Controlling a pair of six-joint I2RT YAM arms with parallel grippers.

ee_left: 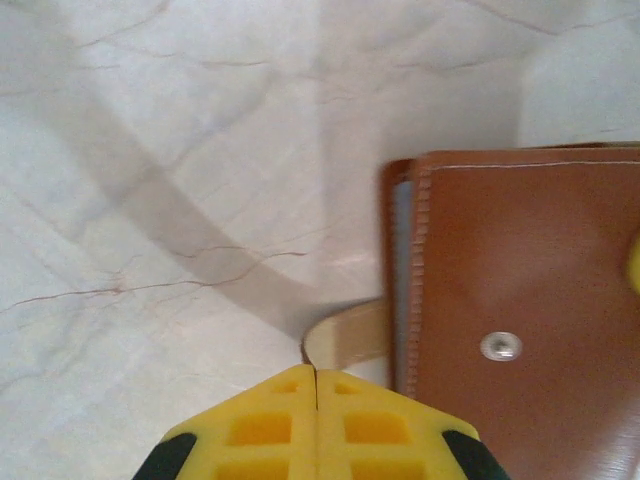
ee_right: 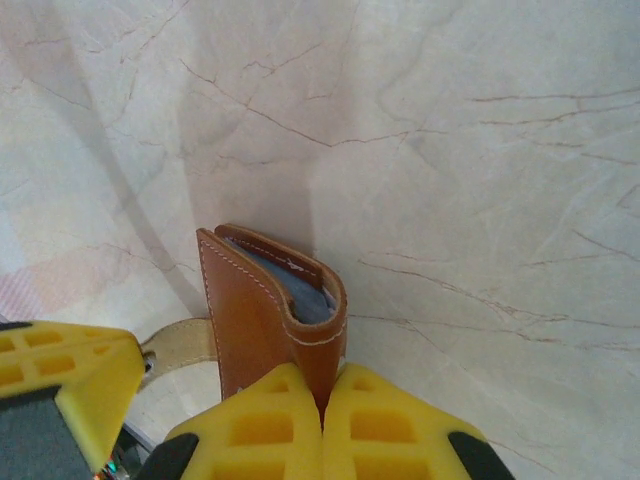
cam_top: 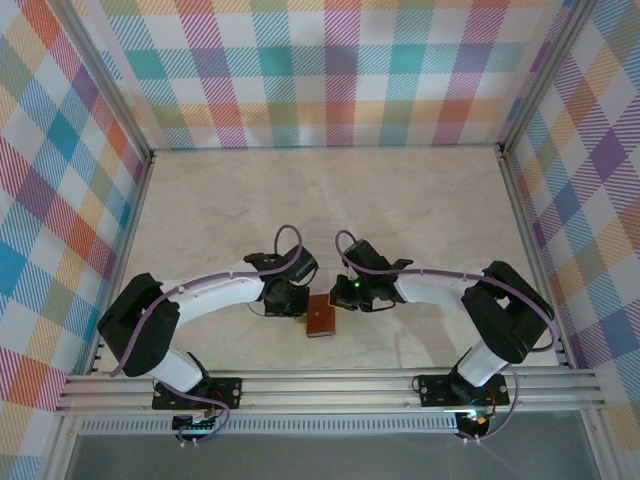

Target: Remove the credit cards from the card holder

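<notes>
The tan-brown leather card holder [cam_top: 320,319] lies folded between my two grippers near the table's front edge. My right gripper [ee_right: 322,385] is shut on one edge of the card holder [ee_right: 255,310], lifting that side so the grey-blue inside [ee_right: 305,292] shows in the fold. My left gripper [ee_left: 315,375] is shut on the tip of the strap tab [ee_left: 352,333], which curves out from the card holder [ee_left: 520,290] beside a metal snap [ee_left: 500,346]. In the top view the left gripper [cam_top: 293,303] and the right gripper [cam_top: 343,297] flank the holder. The credit cards are hidden inside it.
The marble-patterned tabletop [cam_top: 330,200] stretches away behind the grippers. Plaid walls [cam_top: 330,70] enclose it at the back and both sides. An aluminium rail [cam_top: 330,388] runs along the near edge by the arm bases.
</notes>
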